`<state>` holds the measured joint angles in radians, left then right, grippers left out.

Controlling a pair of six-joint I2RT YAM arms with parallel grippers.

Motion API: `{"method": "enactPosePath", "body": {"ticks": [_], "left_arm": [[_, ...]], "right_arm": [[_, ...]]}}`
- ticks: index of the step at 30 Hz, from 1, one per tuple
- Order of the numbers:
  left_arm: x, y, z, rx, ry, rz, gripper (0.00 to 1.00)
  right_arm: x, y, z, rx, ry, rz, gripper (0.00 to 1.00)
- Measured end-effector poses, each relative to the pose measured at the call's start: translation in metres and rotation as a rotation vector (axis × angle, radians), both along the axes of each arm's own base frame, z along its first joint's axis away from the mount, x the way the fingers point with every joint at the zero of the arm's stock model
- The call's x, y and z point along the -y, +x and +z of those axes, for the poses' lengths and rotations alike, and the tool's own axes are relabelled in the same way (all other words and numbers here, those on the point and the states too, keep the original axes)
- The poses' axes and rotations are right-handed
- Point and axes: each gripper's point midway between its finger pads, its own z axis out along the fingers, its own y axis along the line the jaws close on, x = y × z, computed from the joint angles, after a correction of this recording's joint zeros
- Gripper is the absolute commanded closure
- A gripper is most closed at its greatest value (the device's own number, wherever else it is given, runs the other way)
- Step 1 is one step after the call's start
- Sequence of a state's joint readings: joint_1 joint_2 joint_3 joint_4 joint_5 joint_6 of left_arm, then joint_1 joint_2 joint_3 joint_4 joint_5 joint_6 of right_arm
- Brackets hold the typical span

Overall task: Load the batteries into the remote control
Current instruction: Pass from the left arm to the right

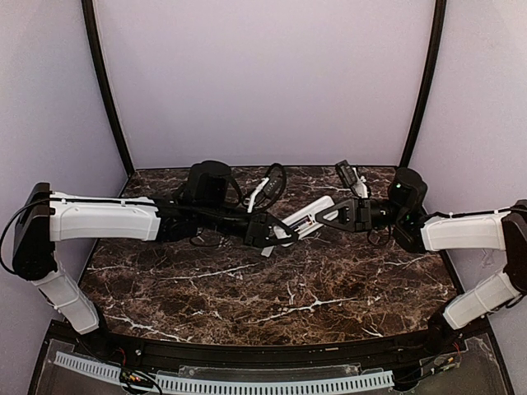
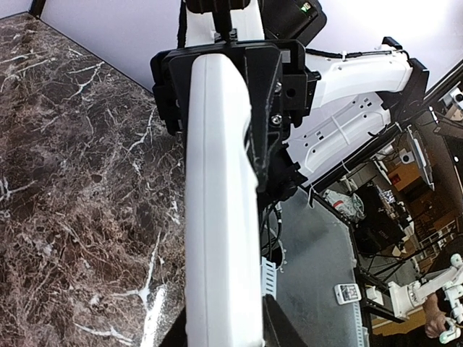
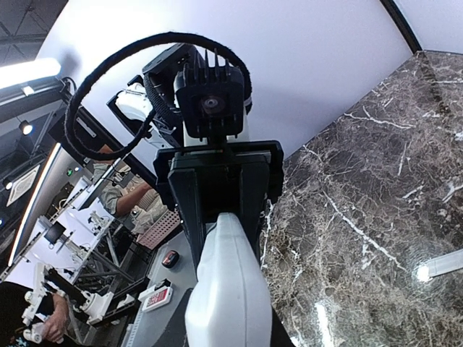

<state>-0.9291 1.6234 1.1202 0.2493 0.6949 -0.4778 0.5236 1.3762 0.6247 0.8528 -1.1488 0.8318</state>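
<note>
Now, look at the middle of the dark brown white-veined marble surface [image 1: 247,288]: the slim white rectangular plastic remote control [image 1: 309,218] is strung between the two arms, lying slantwise with its near end low on the left and its far end higher on the right.

The left claw [image 1: 272,233] is clamped on the near end. From the right wrist camera you can see its black fingers [image 3: 189,195] pressed against either side of the white body [image 3: 228,296]. The right claw [image 1: 329,216] is closed tight on the other end, and in the left wrist view its black frame wraps the far tip of the remote control [image 2: 217,217]. So that's a grip at each end, and the handset appears to be held clear of the surface, not resting on it.

As for the compartment [image 1: 303,224], from above a darker recess with a hint of red shows along the upward face between the claws. It's too small to tell what sits inside. Both wrist cameras catch only smooth white shell.

Just in front of the left claw, a small white oblong piece [image 1: 259,191] lies on the surface close to the near end of the remote control.
</note>
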Motion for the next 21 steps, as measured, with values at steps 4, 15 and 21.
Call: {"method": "enactPosePath", "body": {"ticks": [4,15,21], "left_arm": [[0.0,0.003,0.0,0.044,-0.002,0.007,0.45],[-0.008,0.015,0.002,0.105,0.016,0.053,0.24],[-0.033,0.051,-0.011,0.155,0.15,0.183,0.22]], "right_arm": [[0.0,-0.001,-0.003,-0.041,-0.015,0.006,1.0],[0.008,0.007,-0.014,-0.099,-0.059,-0.027,1.0],[0.03,0.027,-0.031,-0.14,-0.126,-0.137,1.0]]}}
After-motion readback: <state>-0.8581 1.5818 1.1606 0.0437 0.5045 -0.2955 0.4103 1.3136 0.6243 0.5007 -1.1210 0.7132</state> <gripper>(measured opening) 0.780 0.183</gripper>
